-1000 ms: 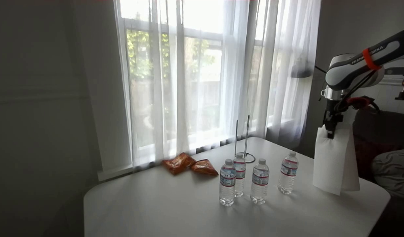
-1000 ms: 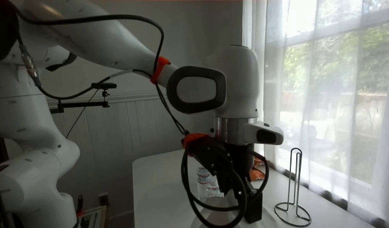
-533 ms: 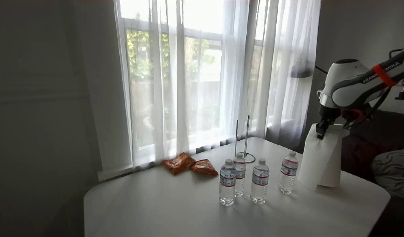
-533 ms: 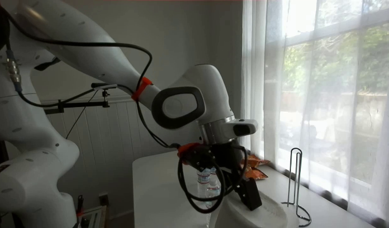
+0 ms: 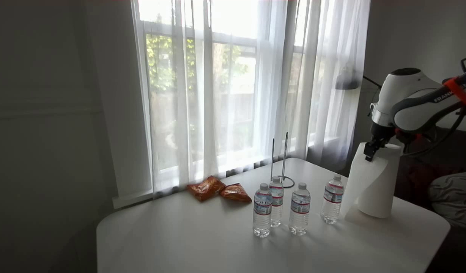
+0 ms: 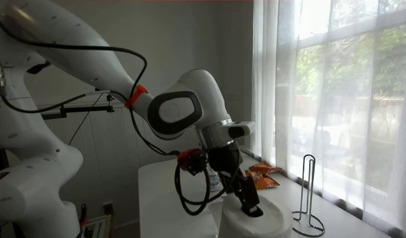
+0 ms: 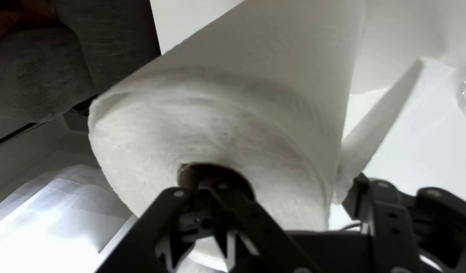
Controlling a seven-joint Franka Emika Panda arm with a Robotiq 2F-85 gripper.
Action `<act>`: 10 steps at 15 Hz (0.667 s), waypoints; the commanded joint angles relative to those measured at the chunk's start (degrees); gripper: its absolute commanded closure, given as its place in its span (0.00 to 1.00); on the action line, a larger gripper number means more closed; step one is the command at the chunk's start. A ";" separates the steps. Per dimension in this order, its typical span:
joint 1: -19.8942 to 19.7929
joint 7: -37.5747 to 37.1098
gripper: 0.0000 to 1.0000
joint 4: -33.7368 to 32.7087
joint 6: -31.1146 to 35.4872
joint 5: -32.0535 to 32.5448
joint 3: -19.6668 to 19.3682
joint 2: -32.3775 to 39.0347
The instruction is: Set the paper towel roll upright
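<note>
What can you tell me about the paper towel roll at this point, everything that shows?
The paper towel roll is a thick, plain white cylinder of soft-looking paper, with a dark hollow core open at the top. It is about upright, on or just above the white table, near one clear water bottle. A loose sheet hangs off its side. The Robotiq gripper straddles its wall, one finger reaching into the core, the other outside; whether they pinch it isn't clear.

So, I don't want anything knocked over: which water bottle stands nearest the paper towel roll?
The rightmost water bottle in an exterior view, close by the paper towel roll; the other three bottles stand clustered farther left.
</note>
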State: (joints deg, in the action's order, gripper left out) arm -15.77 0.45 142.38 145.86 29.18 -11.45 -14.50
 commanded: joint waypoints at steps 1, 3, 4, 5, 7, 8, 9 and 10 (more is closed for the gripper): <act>-1.05 -1.02 0.05 1.82 -0.91 0.48 0.80 -4.29; -1.12 -0.63 0.00 1.46 -1.55 0.04 0.76 -5.06; -1.06 -0.19 0.00 1.35 -2.07 -0.42 0.66 -5.52; -0.99 0.33 0.00 1.11 -2.56 -0.89 0.55 -5.85; -0.77 1.63 0.00 0.71 -3.11 -1.76 0.15 -6.65; -0.57 2.30 0.00 0.43 -3.65 -2.39 -0.04 -6.91; -0.32 3.34 0.00 -0.17 -4.29 -3.35 -0.40 -7.25; 0.12 4.79 0.00 -0.99 -5.59 -4.95 -0.90 -7.45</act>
State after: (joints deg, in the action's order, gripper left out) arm -16.12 1.12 142.21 143.54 28.08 -11.52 -19.47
